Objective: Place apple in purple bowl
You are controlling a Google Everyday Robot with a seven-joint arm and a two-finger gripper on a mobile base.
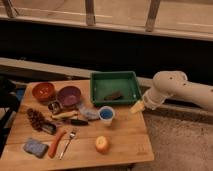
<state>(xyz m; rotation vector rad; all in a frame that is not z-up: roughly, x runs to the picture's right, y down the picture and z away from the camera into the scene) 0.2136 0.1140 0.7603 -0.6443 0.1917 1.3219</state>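
The apple (102,144), small, round and yellow-orange, sits on the wooden table (125,135) near its front edge. The purple bowl (69,96) stands at the back left, next to an orange-red bowl (44,91). My gripper (137,106), with pale yellowish fingers, hangs over the table's right edge at the end of the cream arm (175,89). It is open and holds nothing. It is well to the right of the bowl and above and to the right of the apple.
A green tray (97,90) with a dark item (114,95) stands at the back. A blue-and-white cup (106,115) stands between gripper and bowl. At the left lie a brown cone-like thing (36,119), a blue sponge (35,147), an orange tool (56,144) and a fork (68,142).
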